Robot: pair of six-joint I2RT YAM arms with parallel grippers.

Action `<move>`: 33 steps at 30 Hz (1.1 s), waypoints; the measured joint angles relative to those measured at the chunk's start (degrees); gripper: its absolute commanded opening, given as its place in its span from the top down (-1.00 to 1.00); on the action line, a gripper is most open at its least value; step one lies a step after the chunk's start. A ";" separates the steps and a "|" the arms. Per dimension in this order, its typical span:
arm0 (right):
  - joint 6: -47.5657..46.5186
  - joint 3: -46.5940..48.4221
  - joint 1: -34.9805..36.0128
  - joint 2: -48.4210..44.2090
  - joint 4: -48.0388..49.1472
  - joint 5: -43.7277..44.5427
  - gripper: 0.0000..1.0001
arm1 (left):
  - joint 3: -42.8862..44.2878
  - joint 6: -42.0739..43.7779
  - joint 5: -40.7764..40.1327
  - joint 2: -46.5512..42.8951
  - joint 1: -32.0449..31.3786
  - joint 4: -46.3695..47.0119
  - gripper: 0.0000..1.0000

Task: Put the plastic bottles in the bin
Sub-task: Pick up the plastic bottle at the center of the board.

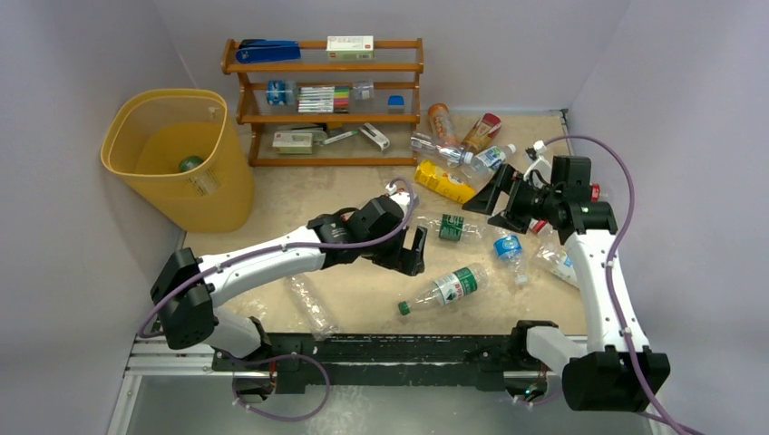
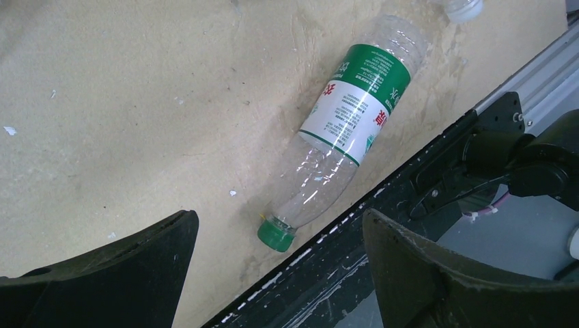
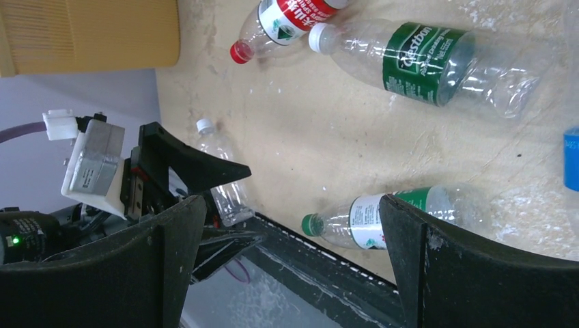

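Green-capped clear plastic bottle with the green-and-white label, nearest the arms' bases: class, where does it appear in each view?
Top external: the green-capped clear plastic bottle lies low, right of centre.
Left wrist: the bottle runs diagonally, upper right of centre, cap lowest.
Right wrist: the bottle sits low centre, cap to the left.
Shared landmark: the black rail at the near edge.

Roughly twelve plastic bottles (image 1: 446,288), one yellow bin (image 1: 218,195), one wooden shelf rack (image 1: 322,161).
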 measured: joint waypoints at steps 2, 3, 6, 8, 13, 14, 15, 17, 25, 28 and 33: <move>-0.98 0.55 0.00 1.27 0.09 0.07 -1.00 | -0.61 0.44 0.42 0.04 -0.02 0.98 -0.82; -1.38 0.74 0.00 1.81 0.31 0.04 -1.00 | -1.01 0.76 0.70 0.11 -0.09 1.42 -0.82; -1.99 0.74 0.00 2.73 0.74 0.04 -1.00 | -2.40 1.33 1.46 0.24 -0.35 2.49 -0.82; -2.16 0.61 0.00 2.80 1.49 -0.04 -1.00 | -3.80 1.75 2.16 0.24 -1.01 3.43 -0.82; -2.73 -3.69 0.00 0.35 5.73 -0.20 -1.00 | -7.54 3.54 3.39 0.24 -4.11 6.34 -0.82; -2.78 -5.33 0.00 -0.66 6.82 -0.37 -1.00 | -8.09 3.91 3.41 0.24 -4.72 6.84 -0.83; -2.78 -7.21 0.00 -1.81 7.91 -0.70 -1.00 | -8.81 4.57 3.34 0.24 -5.64 7.74 -0.83; -2.75 -10.71 0.00 -4.31 9.68 -1.40 -1.00 | -10.29 5.62 2.75 0.24 -7.52 9.62 -0.83; -2.78 -20.06 0.00 -12.68 13.03 -1.62 -1.00 | -11.45 10.01 -1.27 5.77 -11.37 15.54 -0.83; -2.89 -20.37 0.00 -13.84 12.76 -1.51 -1.00 | -11.43 11.78 -3.21 8.66 -11.37 16.96 -0.83; -2.93 -19.19 0.00 -15.32 10.91 -0.74 -1.00 | -10.82 14.56 -5.92 11.74 -11.37 17.68 -0.83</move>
